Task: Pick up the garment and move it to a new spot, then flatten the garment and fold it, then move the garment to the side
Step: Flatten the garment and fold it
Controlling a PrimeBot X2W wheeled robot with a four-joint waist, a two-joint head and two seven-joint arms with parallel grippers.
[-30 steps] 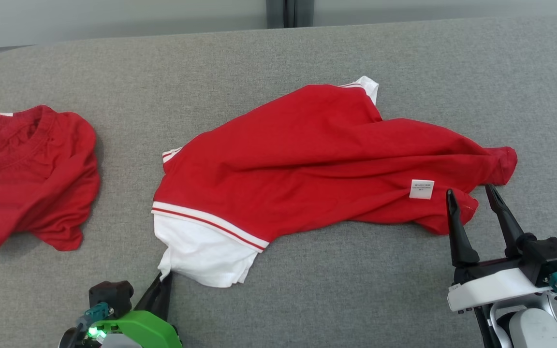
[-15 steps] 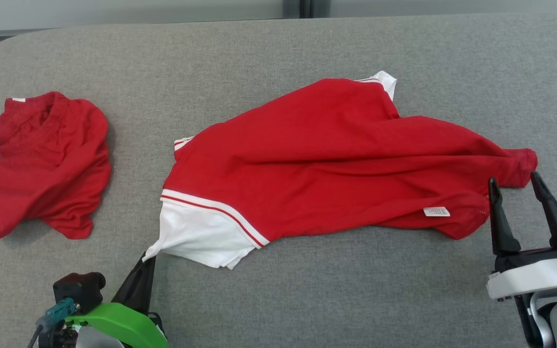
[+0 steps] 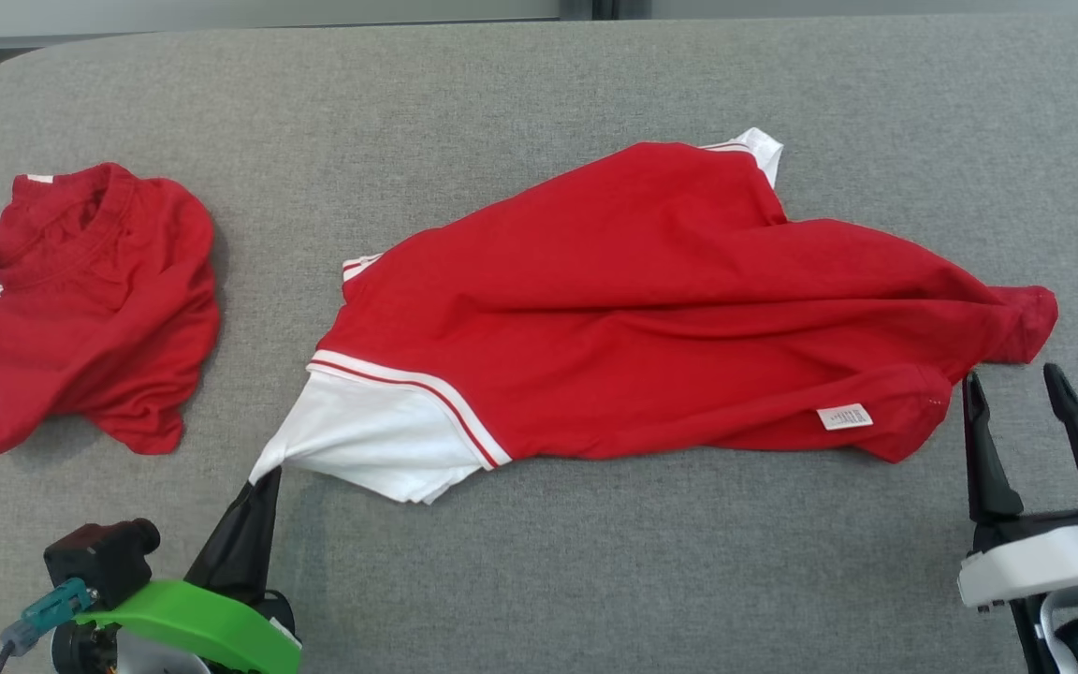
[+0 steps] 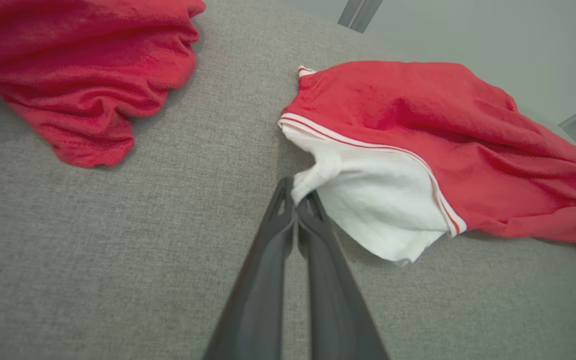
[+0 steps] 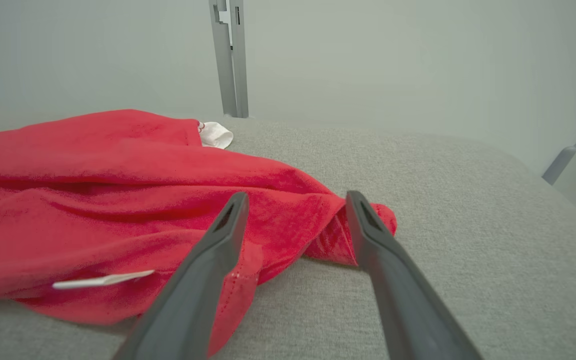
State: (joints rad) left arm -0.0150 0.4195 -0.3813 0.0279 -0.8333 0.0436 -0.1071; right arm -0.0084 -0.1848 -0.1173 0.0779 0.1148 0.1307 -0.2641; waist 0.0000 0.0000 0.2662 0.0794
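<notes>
At the lower left of my head view, the left end effector has its two dark fingers pressed together on the corner of the white sleeve of the garment. My left wrist view shows the white cloth pinched right at the tips. At the lower right, the right end effector has its fingers apart and holds nothing, its tips just beside the garment's red end. In my right wrist view one finger overlaps the hem, but I cannot tell whether it touches.

The garment lies rumpled across the middle of the grey table, with a small white label near its right end. Farther up at the left edge of the frame, a second red garment sits in a heap, well apart.
</notes>
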